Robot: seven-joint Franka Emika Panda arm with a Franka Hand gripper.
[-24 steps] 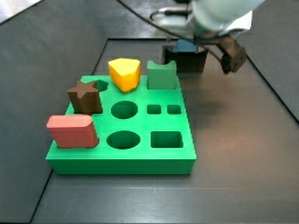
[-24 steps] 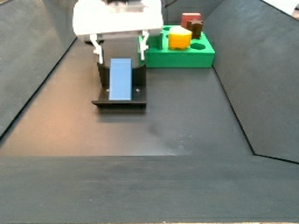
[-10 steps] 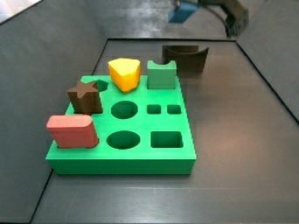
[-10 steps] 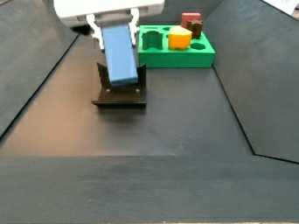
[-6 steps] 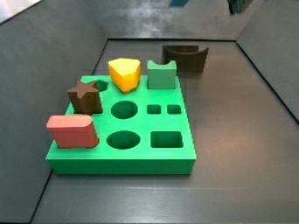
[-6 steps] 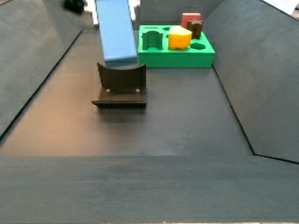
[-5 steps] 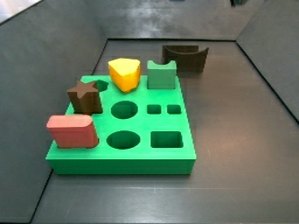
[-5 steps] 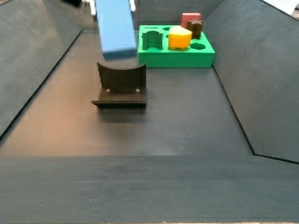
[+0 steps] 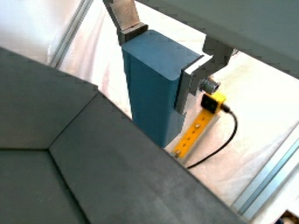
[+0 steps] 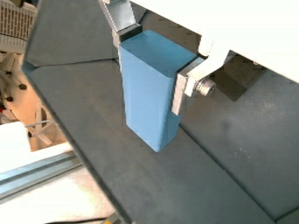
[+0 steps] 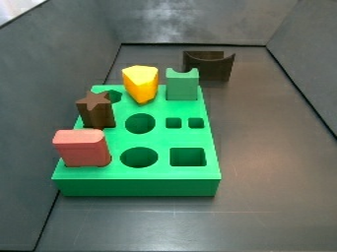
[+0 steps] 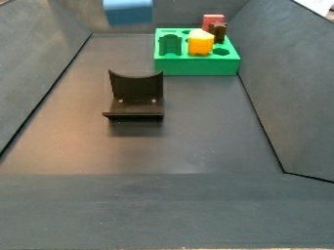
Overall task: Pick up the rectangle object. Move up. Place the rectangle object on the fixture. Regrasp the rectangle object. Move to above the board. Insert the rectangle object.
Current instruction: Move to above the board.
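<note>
The rectangle object (image 9: 152,96) is a slate-blue block hanging lengthwise from my gripper (image 9: 163,48), which is shut on its upper end; both wrist views show the silver fingers (image 10: 187,83) pressed on opposite faces of the block (image 10: 149,96). In a side view only the block's lower end (image 12: 128,13) shows at the top edge, high above the empty dark fixture (image 12: 135,95). The fixture (image 11: 208,65) stands behind the green board (image 11: 158,169). The board (image 12: 183,64) lies off to the side of the block. The gripper is out of both side views.
On the board stand a red rounded block (image 11: 81,148), a brown star piece (image 11: 95,106), a yellow piece (image 11: 138,83) and a green notched block (image 11: 183,85). Round and square holes (image 11: 188,157) lie open. Sloping dark walls (image 12: 53,68) enclose the floor.
The gripper has risen with the blue block, lifting it off the fixture until only its lower end shows in a side view. The fixture now stands empty.
</note>
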